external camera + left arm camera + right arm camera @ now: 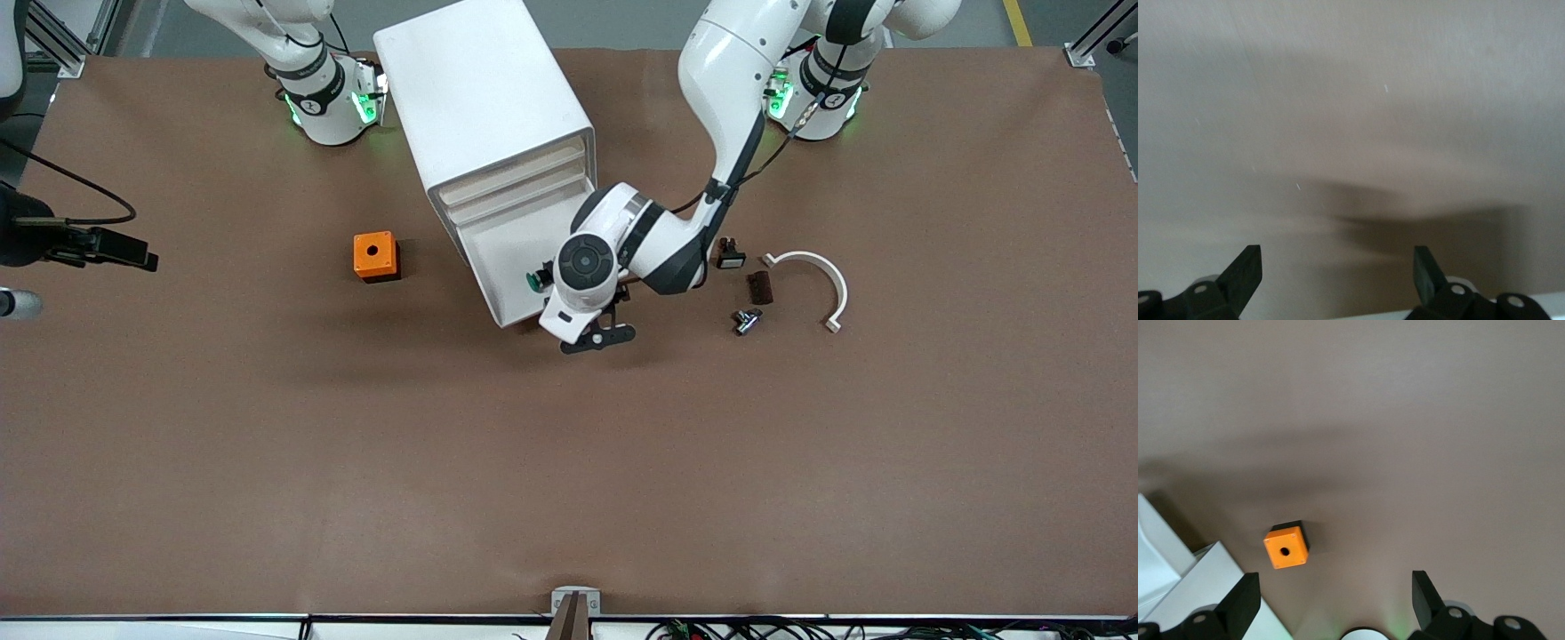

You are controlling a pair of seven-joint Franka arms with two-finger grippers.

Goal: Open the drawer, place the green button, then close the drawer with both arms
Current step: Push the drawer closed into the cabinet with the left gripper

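Note:
The white cabinet has its bottom drawer pulled out toward the front camera. The tiny green-capped button lies in the open drawer, beside the left arm's wrist. My left gripper is over the brown table, just outside the open drawer, open and empty; the button does not show in the left wrist view. My right gripper is open and empty, waiting high above the table, at the left edge of the front view. It looks down on the orange box and a corner of the cabinet.
The orange box with a hole stands toward the right arm's end. Toward the left arm's end lie a black button with white face, a dark block, a metal fitting and a white curved bracket.

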